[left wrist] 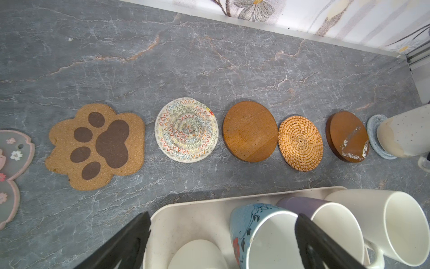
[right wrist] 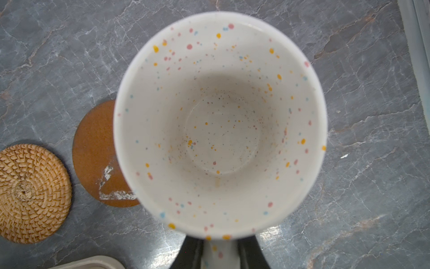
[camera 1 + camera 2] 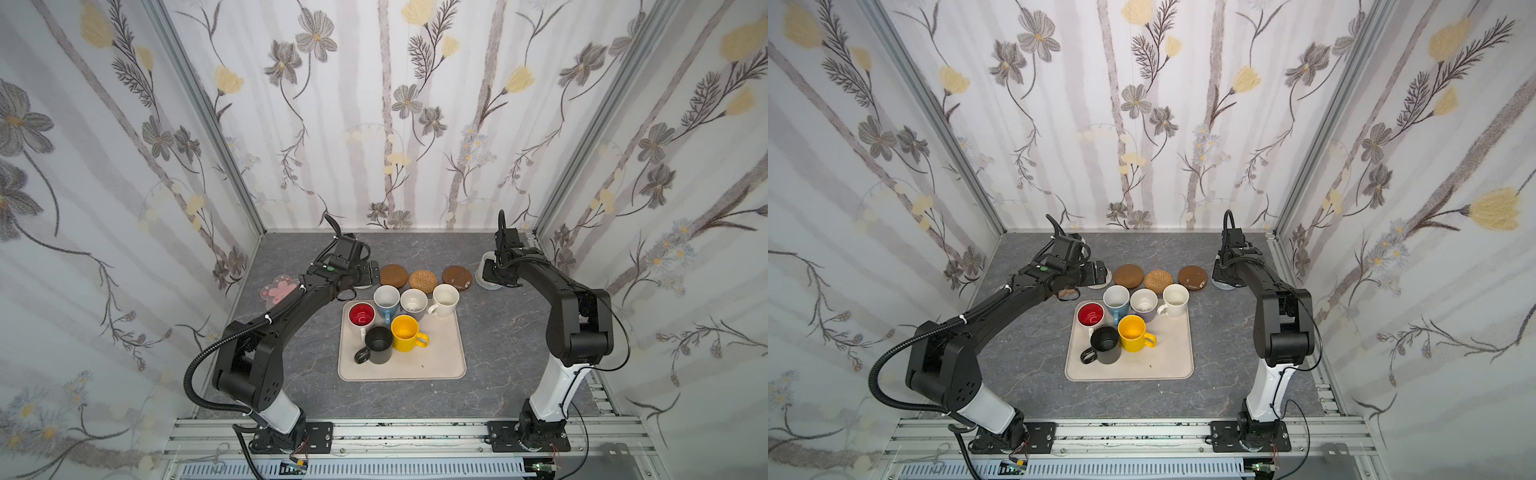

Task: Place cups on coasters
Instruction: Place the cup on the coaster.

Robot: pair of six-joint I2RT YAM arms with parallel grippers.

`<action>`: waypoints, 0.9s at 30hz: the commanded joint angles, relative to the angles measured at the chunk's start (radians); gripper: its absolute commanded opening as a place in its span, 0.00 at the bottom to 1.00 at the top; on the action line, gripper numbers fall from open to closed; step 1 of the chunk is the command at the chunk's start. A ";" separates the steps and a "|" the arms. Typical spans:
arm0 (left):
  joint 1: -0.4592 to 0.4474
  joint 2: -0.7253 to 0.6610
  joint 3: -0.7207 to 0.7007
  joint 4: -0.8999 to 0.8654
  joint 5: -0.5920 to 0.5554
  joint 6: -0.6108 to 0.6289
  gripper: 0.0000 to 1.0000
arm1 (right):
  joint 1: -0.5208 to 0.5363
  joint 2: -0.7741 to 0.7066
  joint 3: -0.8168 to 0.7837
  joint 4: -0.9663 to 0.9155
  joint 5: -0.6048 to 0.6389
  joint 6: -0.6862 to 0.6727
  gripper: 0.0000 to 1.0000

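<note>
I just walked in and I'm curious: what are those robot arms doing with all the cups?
The robot is putting cups on coasters. The right gripper is shut on the handle of a speckled mug, which is upright on the grey coaster at the end of the row. The left gripper hangs open over the far edge of the tray, near the light blue mug. On the tray stand six mugs, and six coasters are bare.

From my console I count seven mugs. Six are on the one beige tray: red-lined white mug, light blue mug, lavender mug, cream mug, black mug and yellow mug. The seventh is a speckled mug. There are seven coasters: pink blossom, cork paw, whitish woven, wooden disc, rattan, glossy brown disc and grey knitted.
</note>
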 commanded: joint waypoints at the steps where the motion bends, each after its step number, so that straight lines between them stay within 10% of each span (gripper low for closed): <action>1: 0.002 0.004 0.000 0.004 -0.004 0.004 1.00 | 0.000 0.004 0.014 0.070 0.016 -0.008 0.04; 27: 0.003 -0.074 -0.039 0.005 -0.018 -0.008 1.00 | 0.001 -0.163 -0.106 0.093 0.034 -0.023 1.00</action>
